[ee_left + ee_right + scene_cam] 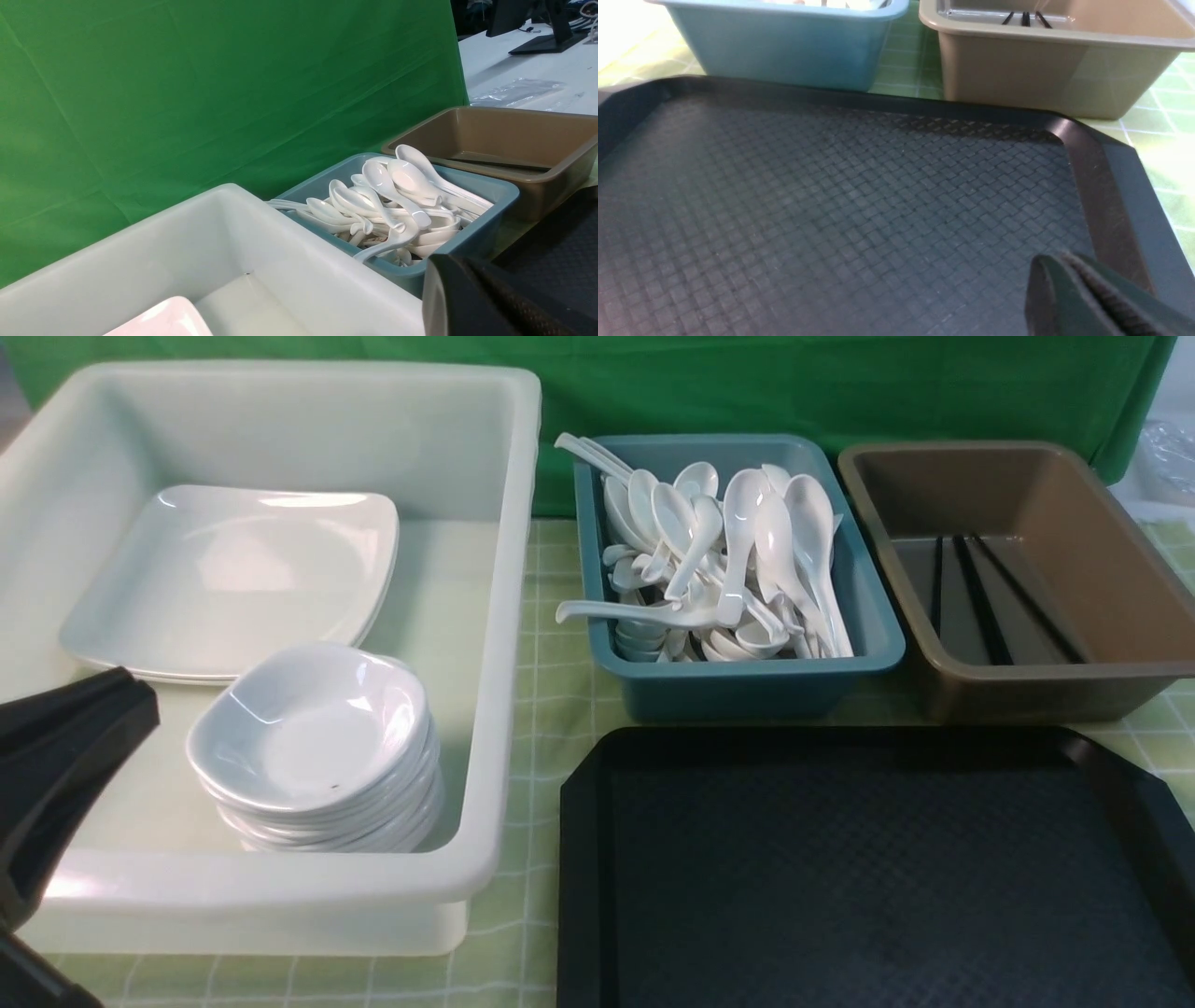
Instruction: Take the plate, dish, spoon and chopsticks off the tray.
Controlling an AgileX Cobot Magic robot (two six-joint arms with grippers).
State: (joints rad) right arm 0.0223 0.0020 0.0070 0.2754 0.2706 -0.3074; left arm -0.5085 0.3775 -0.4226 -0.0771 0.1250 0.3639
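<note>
Nothing remains on the tray [868, 877] — plate [229, 581] and dish [313, 728] rest in the white tub [504, 616], spoon [808, 537] and chopsticks [980, 597] in theirs. Left gripper [65, 737] and right gripper [1083, 298] are pressed together, empty — you park both slowly.

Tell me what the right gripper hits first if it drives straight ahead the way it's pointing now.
Most likely the tray itself. In the right wrist view the right gripper, jaws shut, hangs low over the tray's textured floor, angled toward its far rim. Beyond that rim stands the brown tub. Its height above the floor is hard to judge.
</note>
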